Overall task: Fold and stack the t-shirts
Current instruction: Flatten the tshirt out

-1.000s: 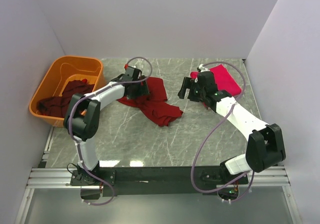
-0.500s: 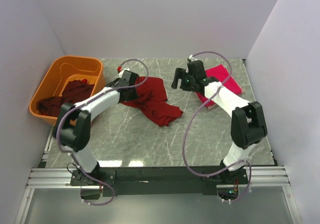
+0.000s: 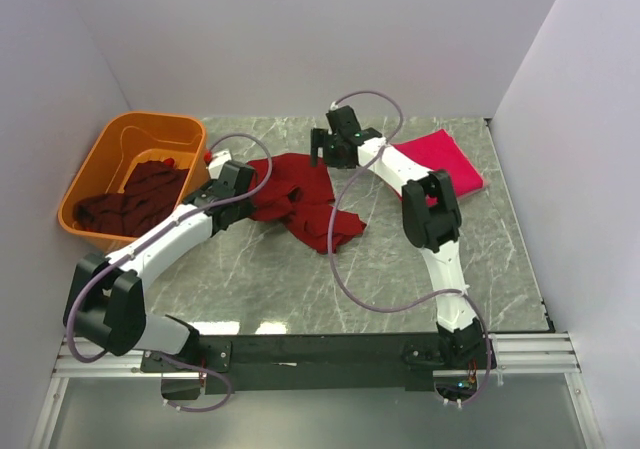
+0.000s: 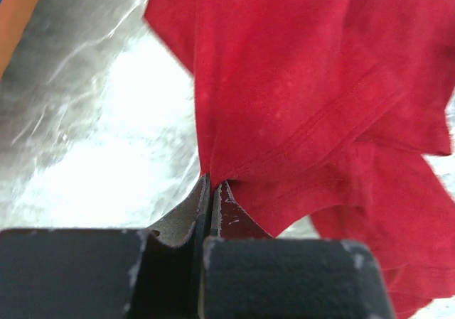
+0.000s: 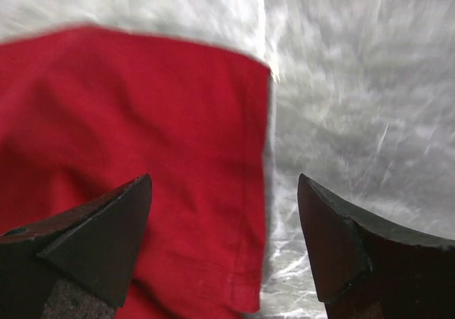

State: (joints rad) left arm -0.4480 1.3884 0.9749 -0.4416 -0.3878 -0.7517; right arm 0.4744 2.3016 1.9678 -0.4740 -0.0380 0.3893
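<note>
A dark red t-shirt (image 3: 300, 201) lies crumpled on the marble table, left of centre. My left gripper (image 3: 238, 183) is shut on its left edge; in the left wrist view the fingertips (image 4: 211, 188) pinch a fold of the red cloth (image 4: 306, 84). My right gripper (image 3: 324, 149) hovers open over the shirt's far right corner. In the right wrist view, the hem (image 5: 142, 120) lies between the spread fingers of that gripper (image 5: 224, 185). A crimson-pink t-shirt (image 3: 447, 164) lies folded at the back right. More dark maroon t-shirts (image 3: 130, 196) fill the tub.
The orange plastic tub (image 3: 92, 164) stands at the back left against the side wall. White walls close in the table on three sides. The arms' bases and a metal rail (image 3: 300, 351) run along the near edge.
My left gripper has shut on the dark red shirt's edge and drawn back to the left. The right arm has swung left from the pink shirt to the dark red shirt's far corner.
</note>
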